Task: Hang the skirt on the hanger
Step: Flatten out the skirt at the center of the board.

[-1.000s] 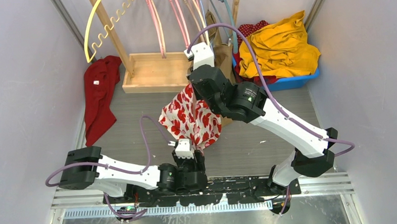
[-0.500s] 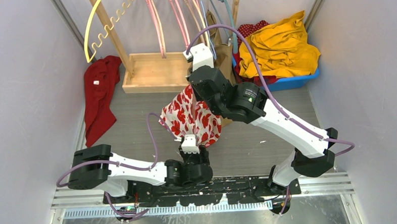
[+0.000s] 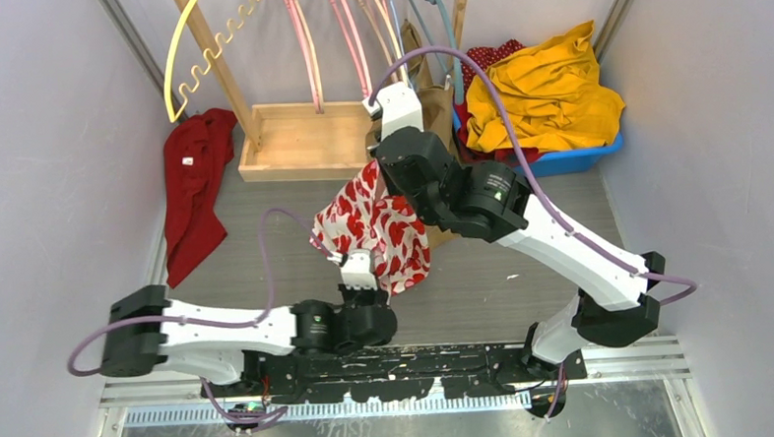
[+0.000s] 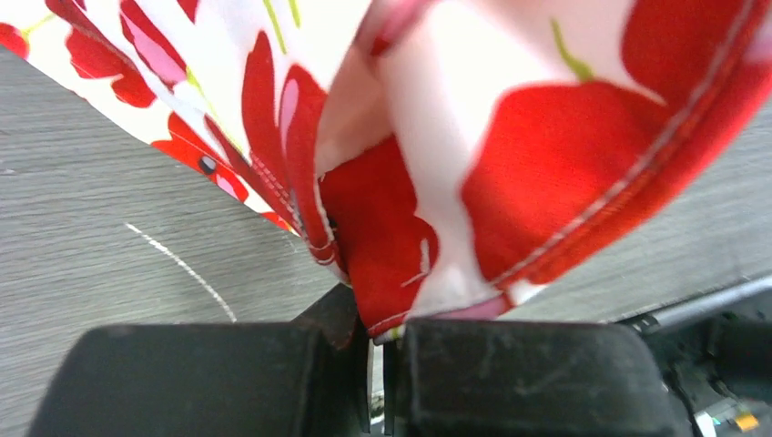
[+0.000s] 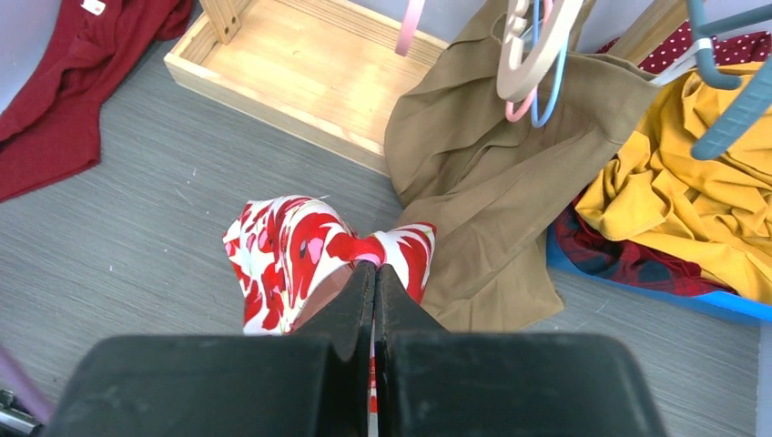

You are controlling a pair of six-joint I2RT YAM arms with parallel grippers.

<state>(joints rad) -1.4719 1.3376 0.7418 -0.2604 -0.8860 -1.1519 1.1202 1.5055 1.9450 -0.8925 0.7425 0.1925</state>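
Observation:
The skirt (image 3: 376, 227), white with red flowers, hangs in the air between my two grippers. My right gripper (image 5: 374, 267) is shut on a bunched upper part of it (image 5: 300, 246); in the top view that gripper (image 3: 379, 175) sits under its own wrist. My left gripper (image 4: 378, 339) is shut on the skirt's lower hem (image 4: 428, 273), and the top view places this gripper (image 3: 370, 278) at the skirt's near edge. Hangers (image 3: 306, 45), pink, yellow and blue, dangle from the wooden rack at the back; a few hangers (image 5: 533, 55) also show in the right wrist view.
The rack's wooden base tray (image 3: 301, 138) stands at the back. A tan garment (image 5: 492, 182) hangs beside the skirt. A blue bin (image 3: 587, 158) with yellow cloth (image 3: 545, 93) is at the back right. A dark red garment (image 3: 194, 178) lies at the left wall.
My left gripper has closed on the skirt's lower hem, and the left arm has stretched toward the skirt. The right arm has shifted slightly, still holding the skirt.

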